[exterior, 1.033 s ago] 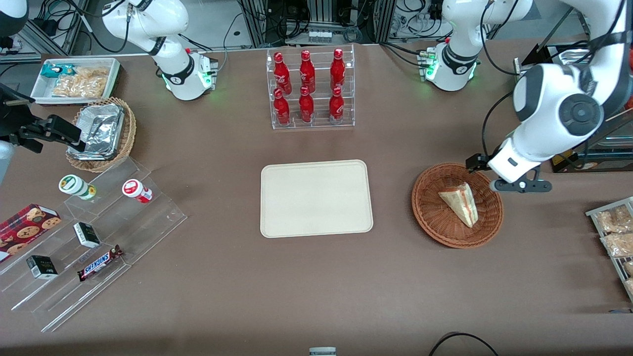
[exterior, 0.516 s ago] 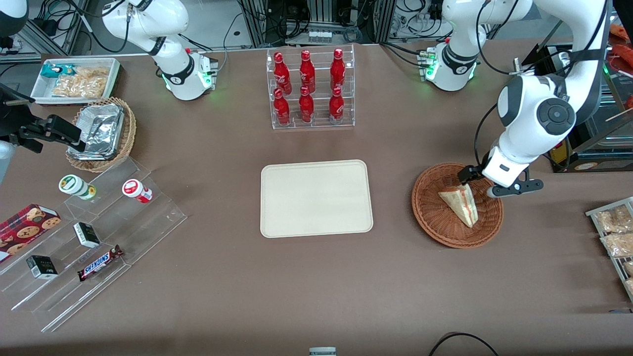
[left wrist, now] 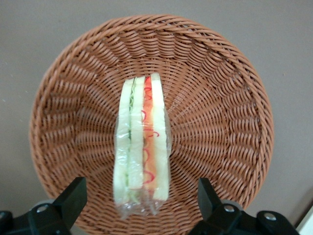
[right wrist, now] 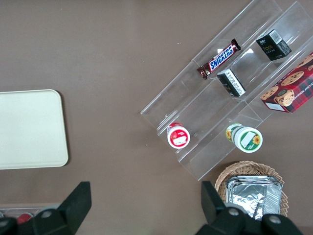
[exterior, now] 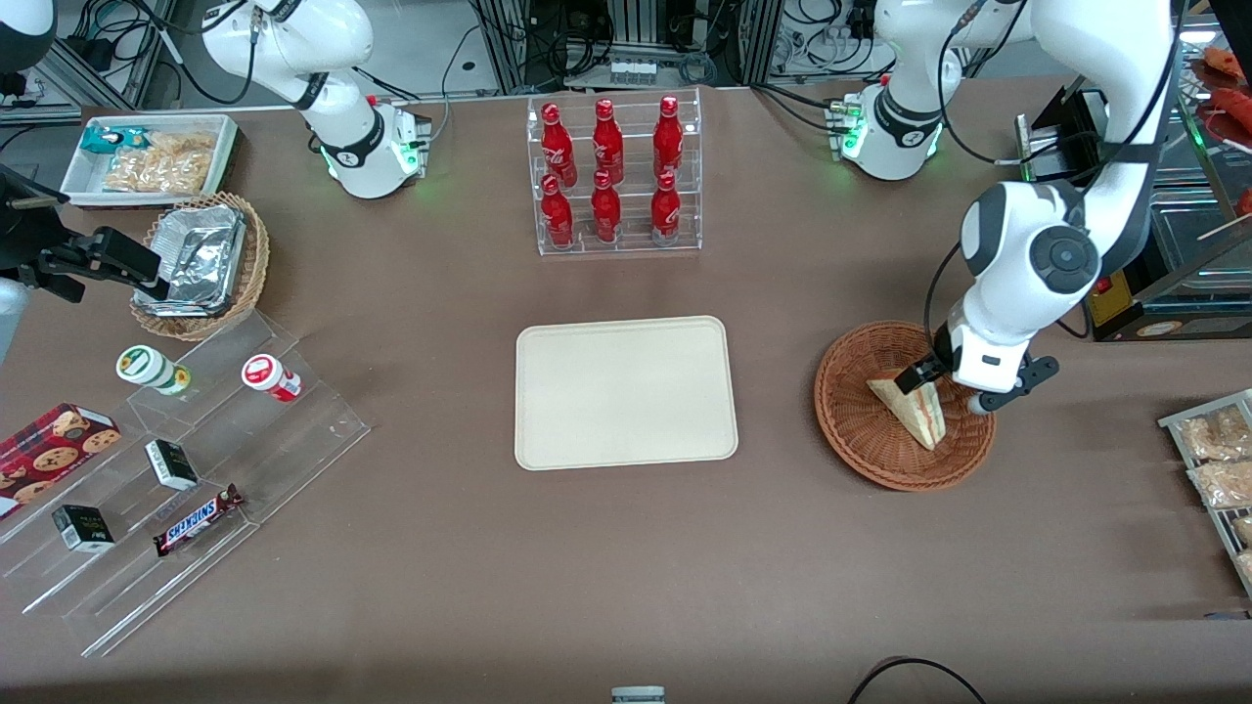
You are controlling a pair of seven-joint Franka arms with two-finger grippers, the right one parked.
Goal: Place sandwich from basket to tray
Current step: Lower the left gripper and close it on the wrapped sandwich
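Table: hand [left wrist: 139, 203] spread astride basketed sandwich [left wrist: 142, 147]

"SNICKERS" on candy bar [exterior: 199, 520]

Bottle rack [exterior: 618, 176]: six red bottles, twelve o'clock of the table's middle.
Snack bin [exterior: 74, 161]: ten o'clock.
Stepped display [exterior: 313, 430]: Snickers bar [exterior: 199, 519], nine o'clock.

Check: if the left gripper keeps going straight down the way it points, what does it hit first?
Likely the sandwich: the open gripper hangs above it, fingers either side. Beneath lies the basket. Height is unclear.
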